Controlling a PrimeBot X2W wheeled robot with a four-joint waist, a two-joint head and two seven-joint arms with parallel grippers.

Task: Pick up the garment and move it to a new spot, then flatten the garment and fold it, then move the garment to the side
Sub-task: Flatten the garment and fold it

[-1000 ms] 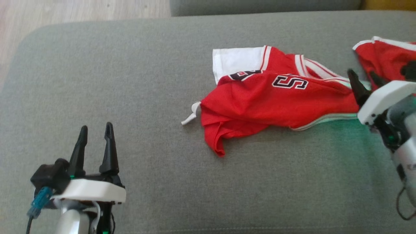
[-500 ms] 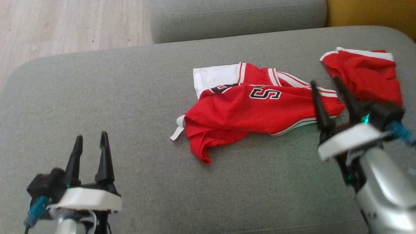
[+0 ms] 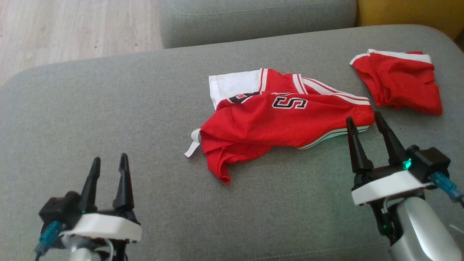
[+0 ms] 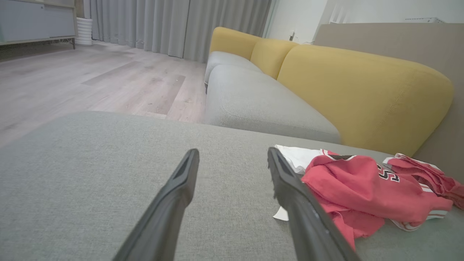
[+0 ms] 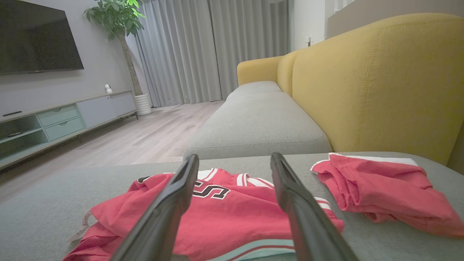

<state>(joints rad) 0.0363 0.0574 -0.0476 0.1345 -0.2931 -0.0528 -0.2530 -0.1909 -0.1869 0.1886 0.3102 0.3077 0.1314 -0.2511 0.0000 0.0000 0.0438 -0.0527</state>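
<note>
On the grey sofa seat (image 3: 108, 108), the red jersey (image 3: 282, 123) is lying crumpled near the middle, with its black-and-white lettering showing and a white panel (image 3: 235, 83) poking out at the far edge. Just at the jersey's striped hem, the right pincer (image 3: 363, 116) is hovering, its fingers standing apart and grasping nothing. Well apart, near the seat's front, the left pincer (image 3: 110, 157) is waiting, likewise released and empty. Near the jersey's right end but apart from it, a second red piece (image 3: 398, 83) is resting.

By my judgement the pick-up is not yet begun. The bunched layers are posing the main risk: a pinch at the hem could be catching only the top layer, leaving the rest dragging. A low approach could be snagging the seat's weave, and carrying the jersey rightward risks sweeping the neighbouring piece along.
</note>
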